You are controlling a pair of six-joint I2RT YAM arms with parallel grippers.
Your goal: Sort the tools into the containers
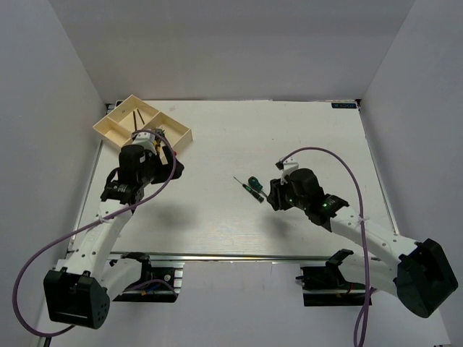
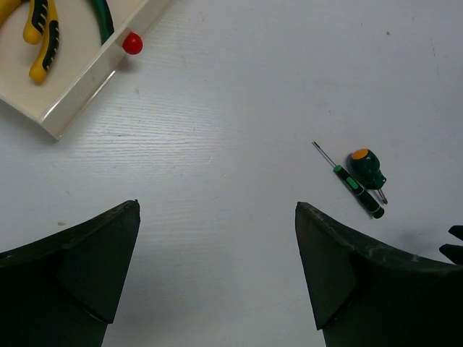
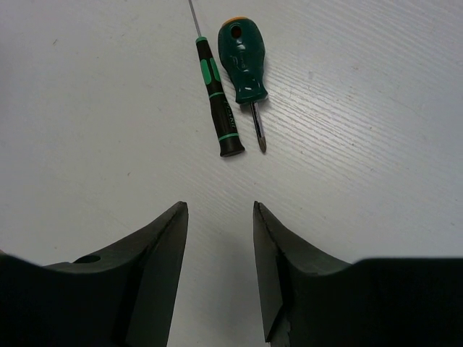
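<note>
Starting with the overhead view, I find the tray (image 1: pixel 108 119) at the far left of the table (image 1: pixel 304 137), with the left gripper (image 1: pixel 159 139) at its near edge. The thin screwdriver (image 1: pixel 244 185) and the stubby screwdriver (image 1: pixel 253 181) lie side by side mid-table, just ahead of the right gripper (image 1: pixel 274 196).

Left wrist view: the left gripper (image 2: pixel 217 208) is spread wide and carries nothing. Yellow-handled pliers (image 2: pixel 40 36) lie in a tray (image 2: pixel 79 101) compartment. A red knob (image 2: pixel 132 43) sits just beside the tray wall.

Right wrist view: the right gripper (image 3: pixel 218 210) is partly open and empty, just short of both screwdrivers. The thin screwdriver (image 3: pixel 215 87) points its black butt end toward me. The stubby screwdriver (image 3: pixel 244 58) lies just beside it, tip toward me.

I judge the step in hand to be picking up the thin screwdriver. Procedure:
1. Advance until the jaws straddle the green-banded handle.
2. Keep the right finger clear of the stubby shaft, or both tools may lift together.
3. Lower to the table, then close.
</note>
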